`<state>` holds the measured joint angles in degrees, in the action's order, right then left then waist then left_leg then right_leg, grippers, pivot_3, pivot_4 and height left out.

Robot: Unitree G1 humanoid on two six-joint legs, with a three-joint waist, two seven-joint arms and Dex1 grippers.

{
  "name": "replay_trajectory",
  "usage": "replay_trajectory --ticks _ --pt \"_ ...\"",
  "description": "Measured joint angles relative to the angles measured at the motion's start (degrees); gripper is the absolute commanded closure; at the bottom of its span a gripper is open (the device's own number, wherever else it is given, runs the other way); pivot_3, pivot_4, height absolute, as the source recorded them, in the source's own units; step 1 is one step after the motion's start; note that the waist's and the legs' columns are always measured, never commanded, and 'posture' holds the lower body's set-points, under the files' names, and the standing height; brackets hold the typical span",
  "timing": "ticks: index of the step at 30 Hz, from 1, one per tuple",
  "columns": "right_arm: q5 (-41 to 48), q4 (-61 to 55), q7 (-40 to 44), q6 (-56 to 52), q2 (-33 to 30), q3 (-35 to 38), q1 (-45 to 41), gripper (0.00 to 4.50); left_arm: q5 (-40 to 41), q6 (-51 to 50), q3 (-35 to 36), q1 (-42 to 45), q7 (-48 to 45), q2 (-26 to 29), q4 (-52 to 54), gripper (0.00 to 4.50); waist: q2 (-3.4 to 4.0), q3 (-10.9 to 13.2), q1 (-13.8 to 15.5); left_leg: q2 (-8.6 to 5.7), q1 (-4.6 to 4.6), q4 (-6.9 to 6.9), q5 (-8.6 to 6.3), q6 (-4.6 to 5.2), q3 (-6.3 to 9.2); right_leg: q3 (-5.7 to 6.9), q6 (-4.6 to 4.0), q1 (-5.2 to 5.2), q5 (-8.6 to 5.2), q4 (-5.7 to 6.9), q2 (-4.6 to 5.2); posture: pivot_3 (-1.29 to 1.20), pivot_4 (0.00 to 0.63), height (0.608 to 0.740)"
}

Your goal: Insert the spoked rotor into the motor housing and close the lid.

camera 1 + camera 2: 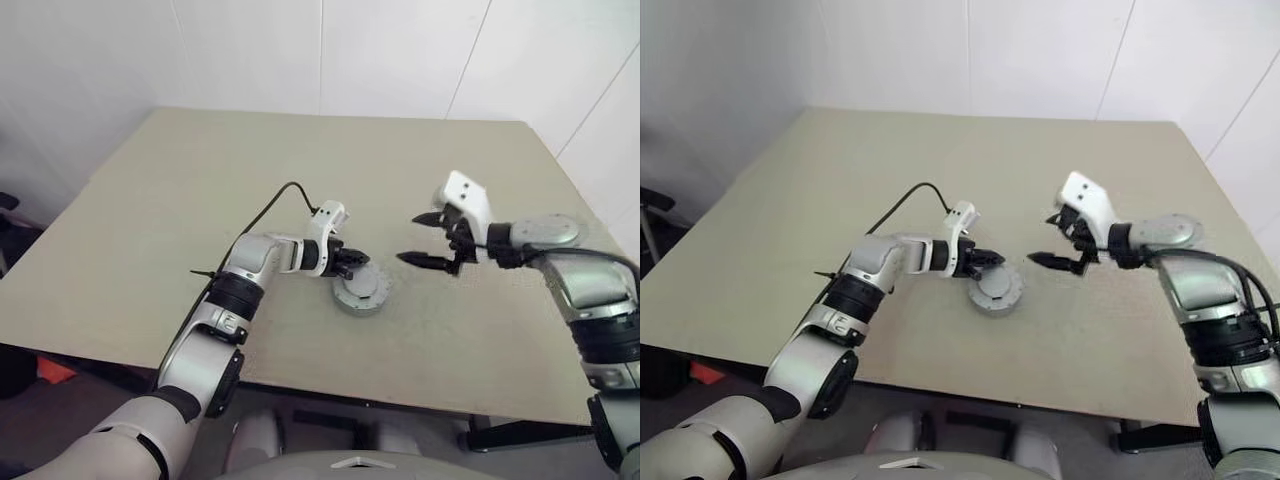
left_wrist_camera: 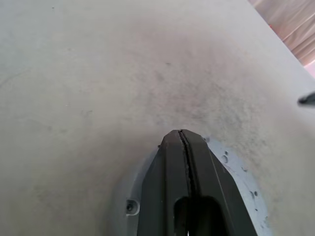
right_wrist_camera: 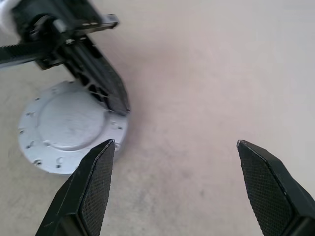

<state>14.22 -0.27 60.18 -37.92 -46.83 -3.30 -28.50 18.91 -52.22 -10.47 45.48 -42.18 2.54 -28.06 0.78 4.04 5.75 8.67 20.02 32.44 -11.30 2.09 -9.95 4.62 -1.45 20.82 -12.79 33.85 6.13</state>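
The lid (image 1: 362,289) lies flat, plain grey face up, on top of the motor housing (image 1: 354,306) near the middle of the table. The spoked rotor is hidden. My left gripper (image 1: 358,261) is shut with nothing in it, its tips over the lid's rim on the side nearest its arm. The left wrist view shows its closed fingers (image 2: 170,162) above the lid (image 2: 236,172). Off to the right, my right gripper (image 1: 408,238) hangs open and empty above the table, clear of the lid (image 3: 69,125), with its fingers (image 3: 96,182) spread wide.
The beige table (image 1: 200,200) carries nothing else. White walls stand behind it and to the right. A black cable (image 1: 270,205) loops up from my left wrist. The table's front edge runs just below both arms.
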Motion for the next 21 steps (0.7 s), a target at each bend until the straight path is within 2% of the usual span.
replay_trajectory --ticks 6,10,15,21 --pt "-0.5 7.0 -2.6 -6.2 -0.3 0.5 -1.2 0.03 0.1 0.3 0.1 0.1 -0.4 0.0 0.1 4.5 0.2 -0.1 0.3 0.08 0.58 0.21 -0.13 0.12 0.03 0.01 -0.17 0.47 -0.09 0.06 -0.1 0.0 0.0 0.74" --pt "0.1 6.0 -2.8 -8.0 -0.1 0.4 -1.2 0.03 0.3 0.0 0.1 -0.6 -1.1 0.2 1.3 4.5 0.2 -0.1 0.2 0.07 0.86 0.85 -0.43 0.3 0.04 0.0 -0.17 0.56 -0.09 0.29 0.0 0.0 0.0 0.74" --pt "2.0 5.7 -2.7 -11.7 0.0 0.5 -1.3 0.03 0.6 -0.9 0.0 -1.2 -2.3 1.9 2.5 4.5 0.2 -0.1 0.2 0.05 0.77 0.91 -0.41 0.23 0.04 -0.02 -0.17 0.57 -0.09 0.57 0.05 0.0 0.0 0.74" --pt "7.5 -0.2 0.1 -21.3 -3.5 0.6 3.0 0.03 1.6 -2.0 0.1 -2.6 -4.0 4.4 4.7 4.5 0.2 -0.1 0.4 0.09 0.77 0.91 -0.36 0.15 0.07 -0.03 -0.21 0.66 -0.12 0.74 0.02 0.0 0.0 0.74"
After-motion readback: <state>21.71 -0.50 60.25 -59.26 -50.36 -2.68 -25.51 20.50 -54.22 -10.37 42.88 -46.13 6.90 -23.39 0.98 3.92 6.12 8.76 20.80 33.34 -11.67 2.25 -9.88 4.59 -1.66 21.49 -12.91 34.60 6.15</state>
